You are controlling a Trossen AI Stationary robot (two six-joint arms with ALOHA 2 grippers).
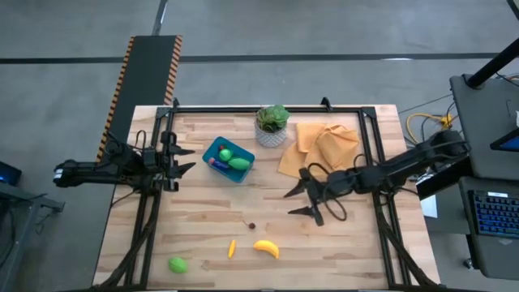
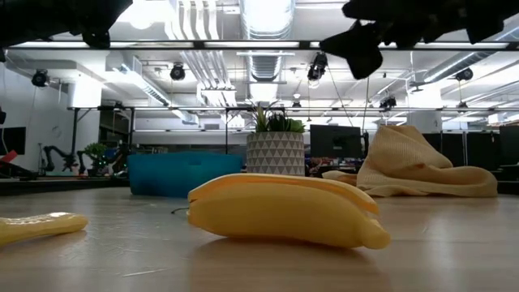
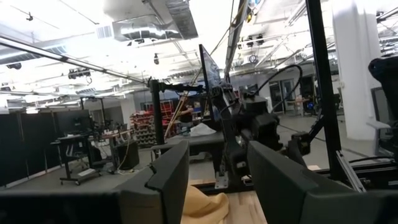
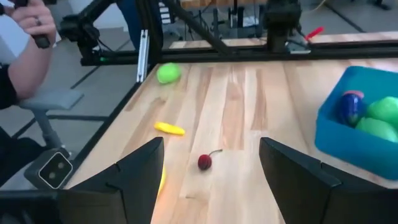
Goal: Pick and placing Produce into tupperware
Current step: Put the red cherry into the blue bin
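Observation:
The blue tupperware (image 1: pixel 229 160) sits on the table left of the middle, holding two green pieces (image 1: pixel 235 161) and a purple one (image 4: pixel 350 106). On the table lie a yellow banana (image 1: pixel 266 248), a small orange-yellow piece (image 1: pixel 232 248), a green round piece (image 1: pixel 178 264) and a tiny red cherry (image 4: pixel 205 162). My right gripper (image 1: pixel 295 202) is open and empty above the table, right of the cherry. My left gripper (image 1: pixel 185 160) is open and empty at the table's left edge, left of the tupperware.
A leafy plant in a white pot (image 1: pixel 272 125) stands at the far middle. An orange-yellow cloth (image 1: pixel 319 148) lies crumpled at the far right. A person's hand (image 4: pixel 28 31) shows beyond the table in the right wrist view.

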